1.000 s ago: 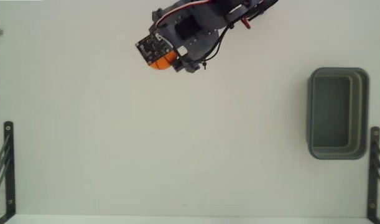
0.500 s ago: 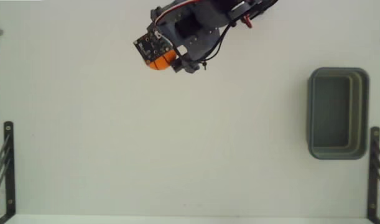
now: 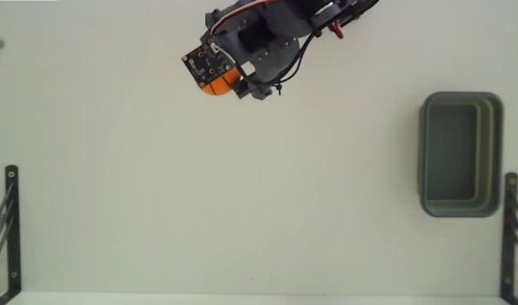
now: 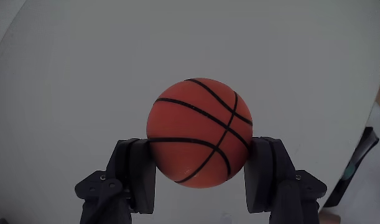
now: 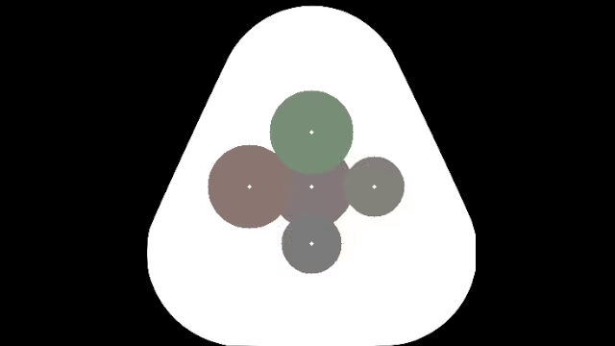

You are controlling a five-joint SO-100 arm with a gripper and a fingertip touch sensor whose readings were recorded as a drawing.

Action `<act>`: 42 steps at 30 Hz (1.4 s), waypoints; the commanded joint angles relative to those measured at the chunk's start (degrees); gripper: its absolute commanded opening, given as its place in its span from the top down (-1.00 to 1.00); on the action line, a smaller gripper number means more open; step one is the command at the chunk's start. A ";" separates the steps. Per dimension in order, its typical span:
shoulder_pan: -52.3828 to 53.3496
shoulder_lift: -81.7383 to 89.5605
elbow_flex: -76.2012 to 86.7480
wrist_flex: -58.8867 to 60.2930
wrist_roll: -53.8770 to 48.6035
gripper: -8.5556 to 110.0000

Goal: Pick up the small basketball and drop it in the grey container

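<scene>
The small basketball point(image 4: 199, 132), orange with black seam lines, sits squeezed between my two dark fingers point(image 4: 135, 177) in the wrist view. My gripper point(image 4: 201, 169) is shut on it. In the fixed view the basketball point(image 3: 222, 82) shows as an orange patch under the arm's head, at the top of the white table and left of centre. There my gripper point(image 3: 218, 81) is mostly hidden by the wrist and its small circuit board. The grey container point(image 3: 498, 152) stands empty at the far right of the fixed view, well away from the ball.
Black metal brackets stand at the lower left edge point(image 3: 11, 229) and the lower right edge point(image 3: 510, 233) of the table. The right bracket is just beside the container. The arm's body and cables point(image 3: 284, 25) reach in from the top edge.
The gripper head with the ball has shifted very slightly up and to the left since a second ago. Nothing has moved in the last half second.
</scene>
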 commanded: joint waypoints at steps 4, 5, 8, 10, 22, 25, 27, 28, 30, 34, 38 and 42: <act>1.25 0.36 -2.27 0.43 0.18 -0.53; 1.25 0.36 -2.27 0.43 0.18 -0.53; 1.25 0.36 -2.27 0.43 0.18 -0.53; 1.25 0.36 -2.27 0.43 0.18 -0.53; -3.06 -1.75 -4.12 0.18 0.18 -0.53; -5.39 -2.89 -5.12 0.04 0.18 -0.53; -7.41 -3.88 -5.99 -0.08 0.18 -0.53; -8.14 -4.24 -6.31 -0.12 0.18 -0.53; -10.45 -5.37 -7.30 -0.26 0.18 -0.53; -14.81 -7.50 -9.17 -0.51 0.18 -0.53; -19.71 -9.90 -11.28 -0.80 0.18 -0.53; -25.42 -12.69 -13.73 -1.13 0.18 -0.53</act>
